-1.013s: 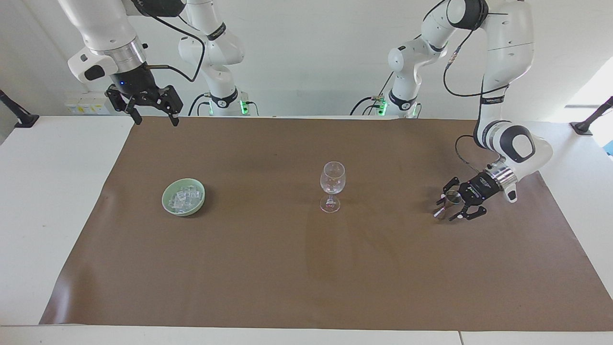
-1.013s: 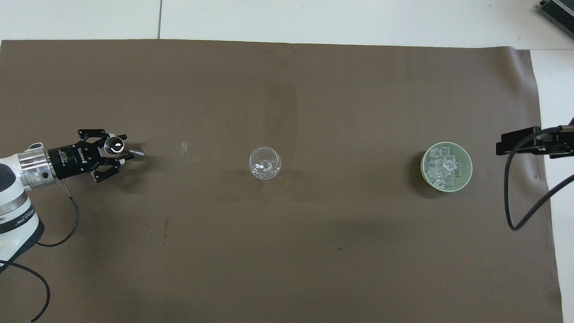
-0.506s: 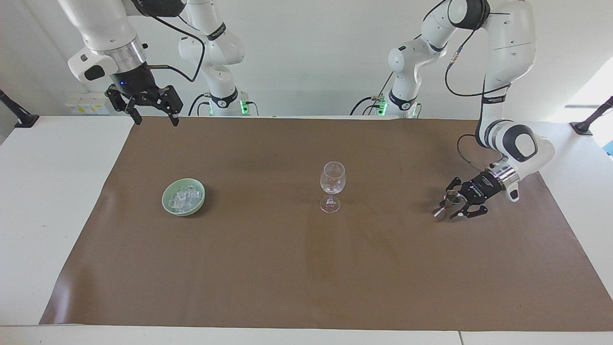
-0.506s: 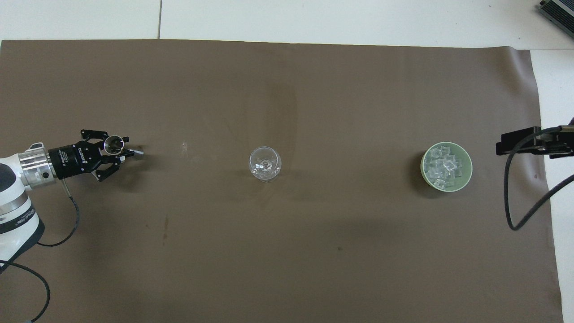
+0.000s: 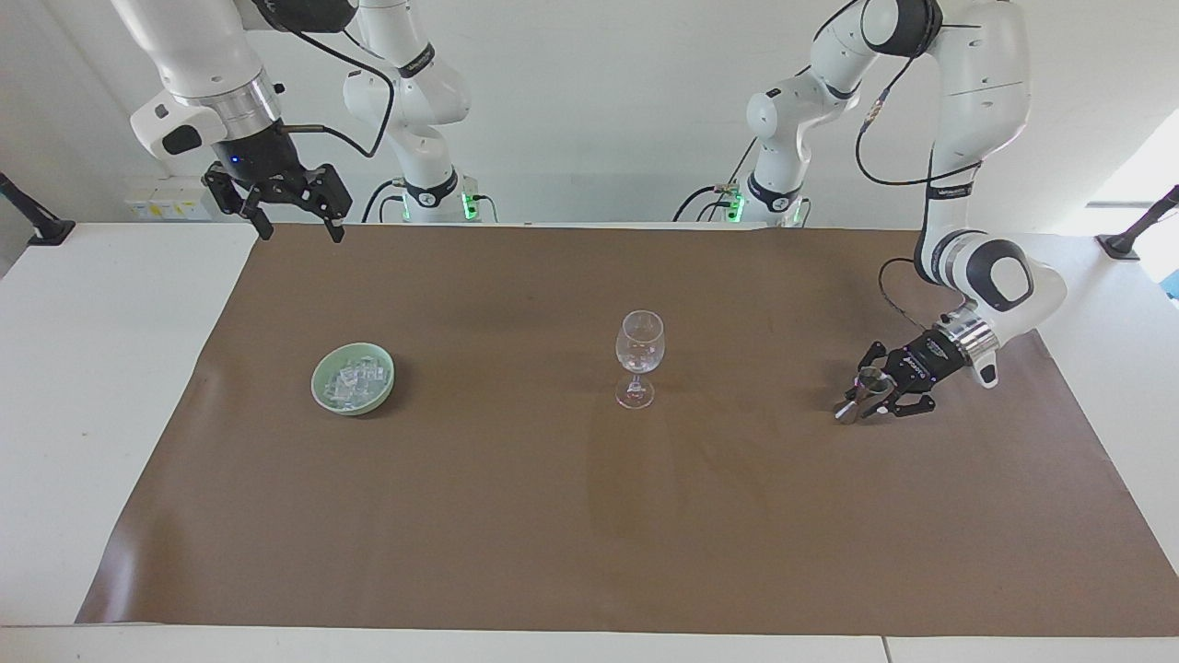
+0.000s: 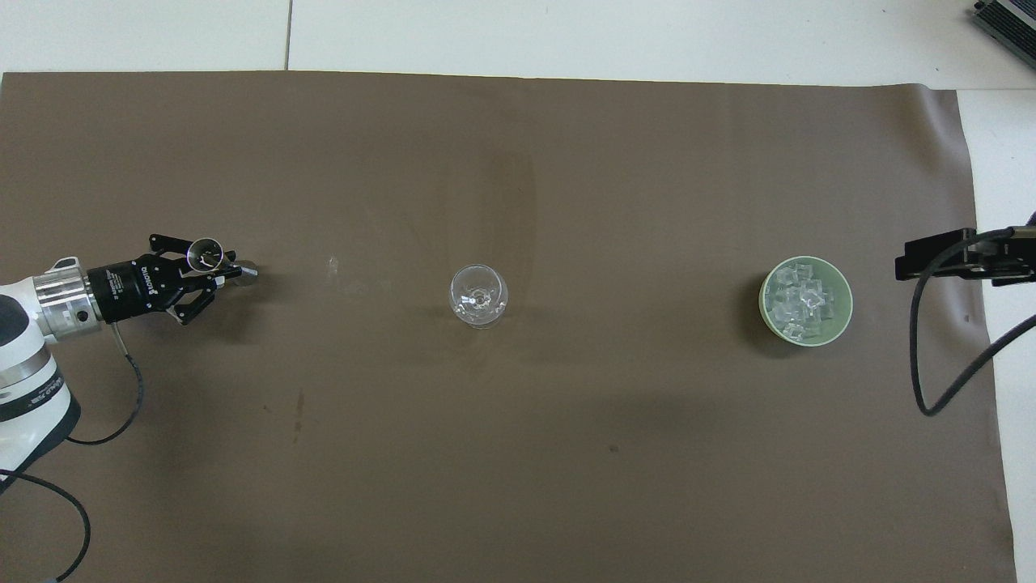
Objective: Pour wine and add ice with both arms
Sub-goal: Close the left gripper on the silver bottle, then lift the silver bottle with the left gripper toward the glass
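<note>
My left gripper (image 5: pixel 866 391) (image 6: pixel 217 271) is low over the brown mat at the left arm's end of the table. It is shut on a small metal measuring cup (image 5: pixel 846 410) (image 6: pixel 204 253). I cannot see what the cup holds, and no wine shows. A clear stemmed glass (image 5: pixel 638 354) (image 6: pixel 478 295) stands empty at the middle of the mat. The ice (image 5: pixel 355 378) (image 6: pixel 800 301) fills a pale green bowl (image 5: pixel 318 379) (image 6: pixel 846 301) toward the right arm's end. My right gripper (image 5: pixel 302 235) waits open, raised over the mat at the right arm's end.
The brown mat (image 5: pixel 589 516) (image 6: pixel 518 445) covers most of the white table. A black cable (image 6: pixel 923 364) hangs from the right arm beside the bowl. Black clamp posts (image 5: pixel 28 221) stand at the table's corners nearest the robots.
The left gripper's fingers have closed in on the metal cup. The right arm, the glass and the bowl have not moved.
</note>
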Action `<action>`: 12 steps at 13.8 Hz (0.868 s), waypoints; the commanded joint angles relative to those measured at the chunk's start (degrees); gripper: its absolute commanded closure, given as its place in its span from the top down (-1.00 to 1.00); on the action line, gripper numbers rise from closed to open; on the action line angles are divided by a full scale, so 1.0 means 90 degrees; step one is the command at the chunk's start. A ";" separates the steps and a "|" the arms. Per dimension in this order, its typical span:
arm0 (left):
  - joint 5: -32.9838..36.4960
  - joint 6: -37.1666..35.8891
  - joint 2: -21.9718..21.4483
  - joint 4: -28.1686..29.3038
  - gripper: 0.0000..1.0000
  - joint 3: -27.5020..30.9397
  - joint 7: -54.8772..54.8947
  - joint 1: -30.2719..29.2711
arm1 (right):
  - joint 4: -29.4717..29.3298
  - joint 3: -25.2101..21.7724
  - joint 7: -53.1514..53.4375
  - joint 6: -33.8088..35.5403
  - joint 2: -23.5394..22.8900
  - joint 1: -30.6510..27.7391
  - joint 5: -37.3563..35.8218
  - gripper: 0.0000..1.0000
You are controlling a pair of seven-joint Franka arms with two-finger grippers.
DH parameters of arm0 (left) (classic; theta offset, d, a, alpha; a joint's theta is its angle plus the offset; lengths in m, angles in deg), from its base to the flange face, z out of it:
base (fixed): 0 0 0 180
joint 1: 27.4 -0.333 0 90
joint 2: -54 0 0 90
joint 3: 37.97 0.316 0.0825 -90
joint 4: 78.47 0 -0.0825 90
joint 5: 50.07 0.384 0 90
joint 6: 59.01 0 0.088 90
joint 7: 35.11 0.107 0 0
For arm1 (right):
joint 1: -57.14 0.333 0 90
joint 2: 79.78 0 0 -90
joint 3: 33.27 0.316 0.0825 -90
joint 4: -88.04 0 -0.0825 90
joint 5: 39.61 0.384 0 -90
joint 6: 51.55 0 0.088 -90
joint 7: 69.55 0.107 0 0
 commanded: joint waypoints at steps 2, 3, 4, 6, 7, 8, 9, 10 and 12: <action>-0.0095 -0.0095 -0.0076 0.0073 -1.00 -0.0023 0.0064 -0.0061 | 0.0130 -0.0027 -0.0156 -0.0003 0.0129 -0.0009 0.0118 1.00; -0.0095 -0.0124 -0.0076 0.0053 -1.00 -0.0032 0.0045 -0.0071 | 0.0130 -0.0027 -0.0156 -0.0003 0.0129 -0.0009 0.0118 1.00; -0.0095 -0.0221 -0.0076 0.0043 -1.00 -0.0042 0.0035 -0.0071 | 0.0130 -0.0027 -0.0156 -0.0013 0.0129 -0.0009 0.0118 1.00; -0.0104 -0.0377 -0.0076 -0.0054 -1.00 -0.0042 0.0006 -0.0080 | 0.0140 -0.0027 -0.0156 -0.0003 0.0129 -0.0009 0.0118 1.00; -0.0104 -0.0416 -0.0067 -0.0113 -1.00 -0.0042 0.0006 -0.0071 | 0.0130 -0.0027 -0.0156 -0.0003 0.0129 -0.0009 0.0118 1.00; -0.0104 -0.0465 -0.0067 -0.0181 -1.00 -0.0061 -0.0004 -0.0071 | 0.0130 -0.0027 -0.0156 -0.0003 0.0129 -0.0009 0.0118 1.00; -0.0104 -0.0533 -0.0067 -0.0278 -1.00 -0.0062 -0.0004 -0.0061 | 0.0130 -0.0027 -0.0156 -0.0003 0.0129 -0.0009 0.0118 1.00; -0.0104 -0.0582 -0.0086 -0.0327 -1.00 -0.0052 -0.0043 -0.0061 | 0.0130 -0.0027 -0.0156 -0.0003 0.0129 -0.0009 0.0118 1.00; -0.0095 -0.0690 -0.0115 -0.0406 -1.00 -0.0052 -0.0072 -0.0071 | 0.0140 -0.0027 -0.0156 -0.0003 0.0129 -0.0009 0.0118 1.00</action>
